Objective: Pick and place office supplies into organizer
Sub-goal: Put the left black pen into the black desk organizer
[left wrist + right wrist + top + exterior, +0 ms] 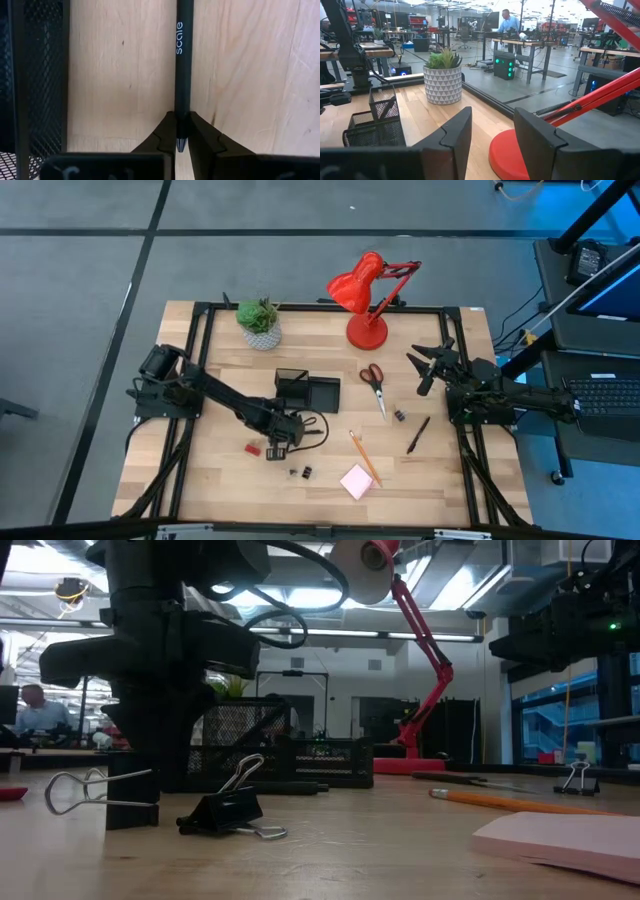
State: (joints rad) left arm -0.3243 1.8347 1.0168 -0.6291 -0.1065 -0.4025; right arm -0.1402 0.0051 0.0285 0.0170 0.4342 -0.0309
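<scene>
A black pen (183, 60) printed with "scale" lies flat on the wooden table beside the black mesh organizer (35, 75). My left gripper (181, 142) points down over it and is shut on it, near the middle of the table's front half (281, 442). My right gripper (432, 366) waits open at the right edge, level and holding nothing (492, 135). Red-handled scissors (375, 380), another black pen (418, 433), an orange pencil (362, 456), a pink sticky pad (357, 481), a red eraser (253, 448) and black clips (300, 473) lie loose on the table. My left gripper pinches the pen between its two fingers at the pen's pointed end (180, 127), just above the silver tip. The fingers come from above, pointing down, one on each long side. The pen lies along the table top, its free end toward the far side of the wrist view.
The organizer (306, 391) stands just beyond my left gripper. A red desk lamp (365, 295) and a potted plant (260, 322) stand along the far edge. Two binder clips (226, 806) lie close to the left gripper. Another clip (398, 415) lies below the scissors.
</scene>
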